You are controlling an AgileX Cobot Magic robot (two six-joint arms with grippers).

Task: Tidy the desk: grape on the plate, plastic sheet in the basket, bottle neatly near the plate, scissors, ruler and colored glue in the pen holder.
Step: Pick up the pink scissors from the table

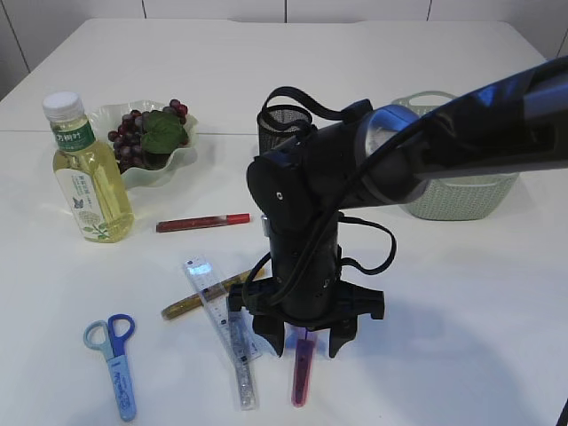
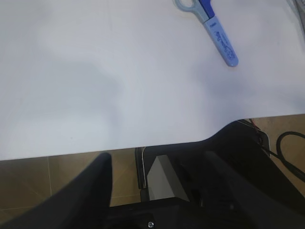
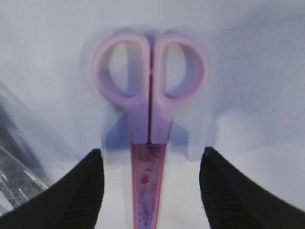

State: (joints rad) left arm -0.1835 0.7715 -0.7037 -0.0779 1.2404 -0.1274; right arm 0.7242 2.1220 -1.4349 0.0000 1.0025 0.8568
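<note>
While the grapes [image 1: 146, 135] already sit on the plate [image 1: 182, 164] beside the bottle [image 1: 86, 173], ruler [image 1: 222, 328], red glue [image 1: 202, 222], gold glue [image 1: 191, 302] and blue scissors [image 1: 115, 362] lie loose, pen holder [image 1: 282, 124] unfilled. Left wrist: gripper visible, bare tabletop [image 2: 119, 86]. Right wrist: right gripper [image 3: 151, 188] wide open, straddling pink scissors [image 3: 150, 109], untouched.

White matte tabletop [image 1: 461, 293] fills nearly the whole exterior view, lit evenly with soft shadows. Behind it, a wall of pale panels [image 1: 355, 9] split by thin dark seams. Left wrist view: table edge curves inward, brown tiled floor [image 2: 57, 174] below (grout lines visible, slightly dim).
</note>
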